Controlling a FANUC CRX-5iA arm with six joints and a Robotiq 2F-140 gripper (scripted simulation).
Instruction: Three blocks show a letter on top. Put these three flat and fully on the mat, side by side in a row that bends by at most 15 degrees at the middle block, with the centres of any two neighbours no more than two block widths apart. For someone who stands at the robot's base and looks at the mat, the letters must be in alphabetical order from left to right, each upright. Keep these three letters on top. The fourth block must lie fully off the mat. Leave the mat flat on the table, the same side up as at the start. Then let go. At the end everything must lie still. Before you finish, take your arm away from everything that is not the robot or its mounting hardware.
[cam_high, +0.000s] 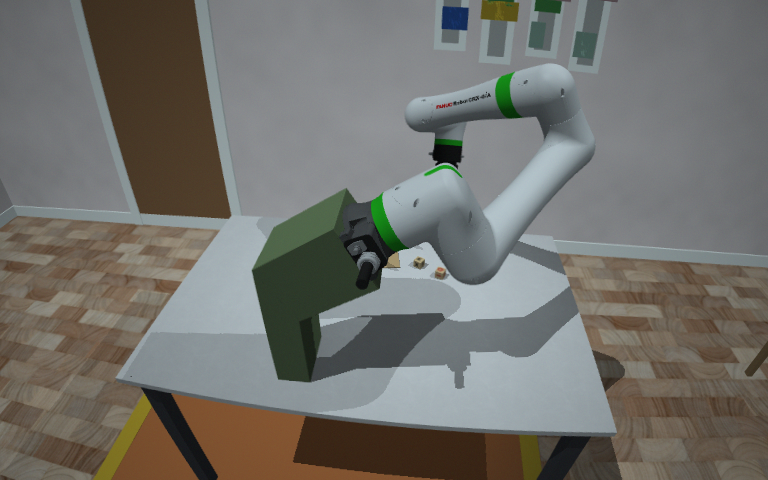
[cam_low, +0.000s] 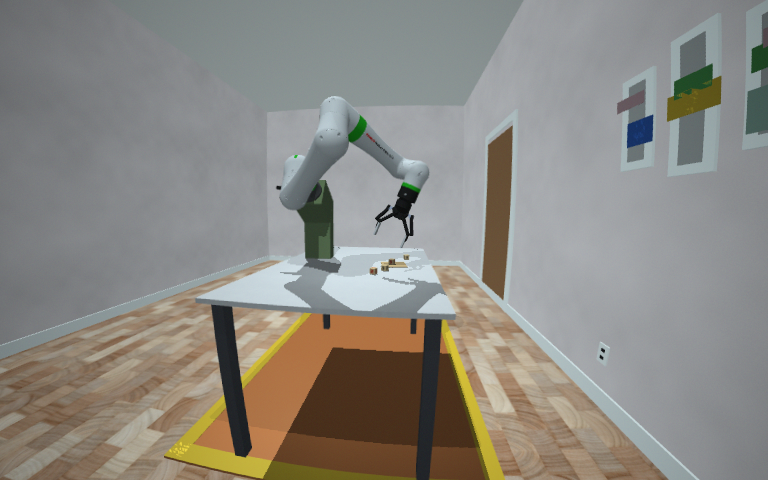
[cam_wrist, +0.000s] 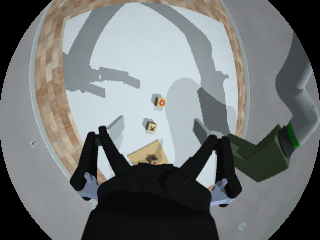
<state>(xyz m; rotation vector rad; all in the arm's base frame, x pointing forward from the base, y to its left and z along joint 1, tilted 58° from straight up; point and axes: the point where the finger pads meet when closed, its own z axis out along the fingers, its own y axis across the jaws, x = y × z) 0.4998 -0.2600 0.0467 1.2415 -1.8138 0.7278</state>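
Small wooden blocks lie on the grey table beside a tan mat (cam_low: 397, 264). In the exterior view one block (cam_low: 373, 271) is nearest, a second (cam_low: 385, 267) sits at the mat's edge, a third (cam_low: 391, 261) is on the mat, and a fourth (cam_low: 406, 256) lies beyond it. In the wrist view I see two blocks (cam_wrist: 160, 102) (cam_wrist: 151, 126) off the mat (cam_wrist: 148, 155) and one block (cam_wrist: 152, 159) on it. The letters are too small to read. My gripper (cam_low: 394, 225) is open and empty, hanging well above the mat; its fingers frame the wrist view (cam_wrist: 155, 183).
The green robot pedestal (cam_high: 305, 283) stands on the table's left part. My own arm (cam_high: 453, 226) hides most of the mat and the gripper in the top view, where only two blocks (cam_high: 419, 262) (cam_high: 440, 273) show.
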